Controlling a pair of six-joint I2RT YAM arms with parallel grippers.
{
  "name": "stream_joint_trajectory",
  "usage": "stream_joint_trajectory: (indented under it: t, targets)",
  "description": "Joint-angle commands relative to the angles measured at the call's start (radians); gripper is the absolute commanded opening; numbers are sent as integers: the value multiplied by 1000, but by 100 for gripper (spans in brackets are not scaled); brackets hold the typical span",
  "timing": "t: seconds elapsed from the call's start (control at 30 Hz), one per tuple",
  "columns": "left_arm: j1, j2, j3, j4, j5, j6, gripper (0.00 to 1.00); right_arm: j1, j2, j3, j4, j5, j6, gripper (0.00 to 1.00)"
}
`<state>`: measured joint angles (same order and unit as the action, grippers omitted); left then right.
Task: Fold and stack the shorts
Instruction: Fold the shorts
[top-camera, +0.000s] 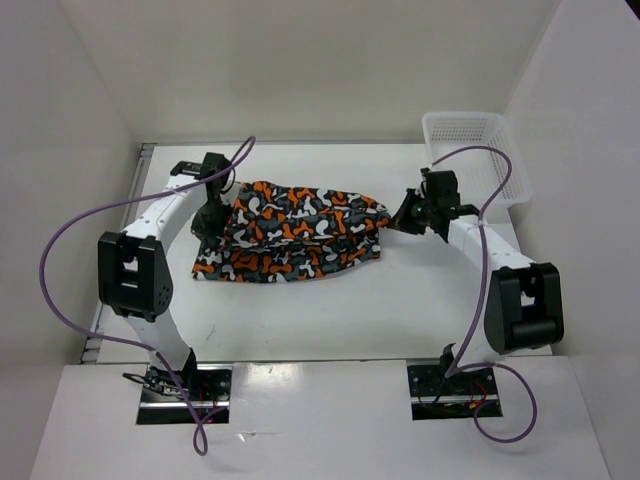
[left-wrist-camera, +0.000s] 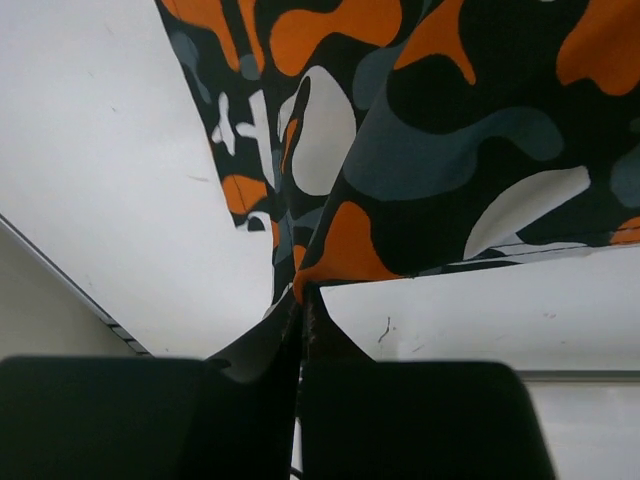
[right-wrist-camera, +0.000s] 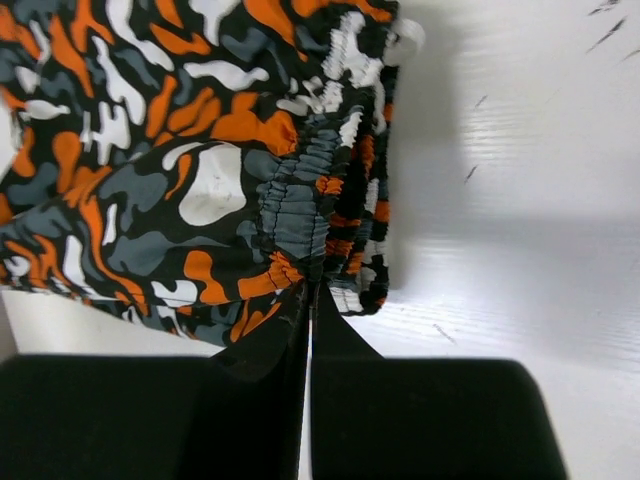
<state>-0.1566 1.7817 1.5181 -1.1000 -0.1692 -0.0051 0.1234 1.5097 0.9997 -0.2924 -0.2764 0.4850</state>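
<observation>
The camouflage shorts (top-camera: 295, 232) in orange, black, grey and white lie stretched across the middle of the table, partly folded over themselves. My left gripper (top-camera: 210, 222) is shut on the shorts' left edge; the left wrist view shows its tips (left-wrist-camera: 303, 293) pinching an orange corner of the cloth (left-wrist-camera: 440, 130), which hangs lifted above the table. My right gripper (top-camera: 407, 215) is shut on the right end; the right wrist view shows its tips (right-wrist-camera: 312, 287) pinching the gathered elastic waistband (right-wrist-camera: 300, 195).
A white plastic mesh basket (top-camera: 476, 155) stands at the back right, close behind my right arm. White walls enclose the table on the left, back and right. The table's left edge (left-wrist-camera: 70, 290) runs near my left gripper.
</observation>
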Motion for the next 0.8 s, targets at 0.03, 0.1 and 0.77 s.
stream_joint_trajectory:
  t: [0.03,0.1,0.77]
  targets:
    - [17,-82,-67,-38,-72,5,0,-25,-62,-30,-39,8,7,0]
    - [17,-91,-88,-63,-101,5,0,-25,-62,-30,-60,-4,7,0]
    - [28,-120,-303,-35,-82,5,26,62,-167,-69,-314,14,58,61]
